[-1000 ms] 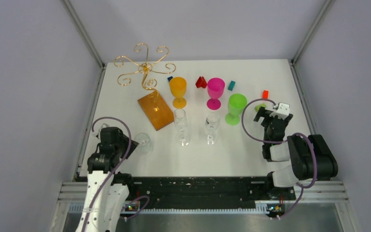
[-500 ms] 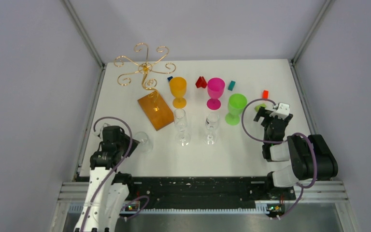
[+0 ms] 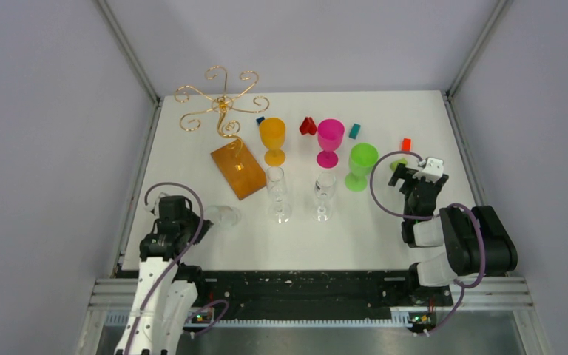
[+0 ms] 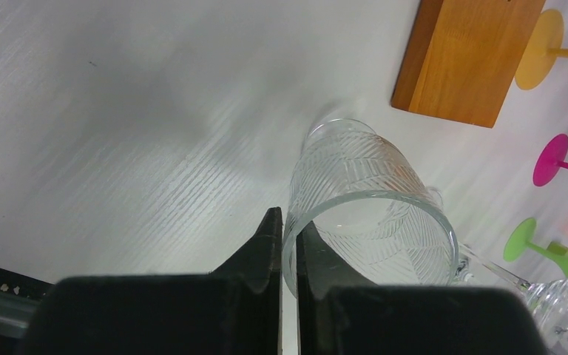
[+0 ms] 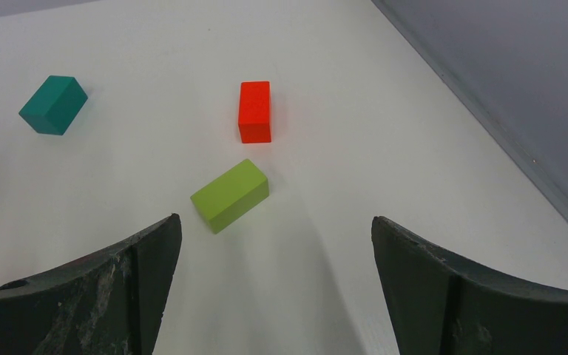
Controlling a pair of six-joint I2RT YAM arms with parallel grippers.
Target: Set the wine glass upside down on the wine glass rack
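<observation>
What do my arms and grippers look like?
The left arm is white below with black joints. The right arm is black with pale grey housings and a white wrist block. Each carries a looping purple cable. The left gripper and right gripper have black fingers, the right's scuffed.

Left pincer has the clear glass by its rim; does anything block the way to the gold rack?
Nothing visible does. The left pincer is shut on the wine glass rim, and nothing lies between it and the wine glass rack. The upright clear glasses and orange goblet stand right of that path.
</observation>
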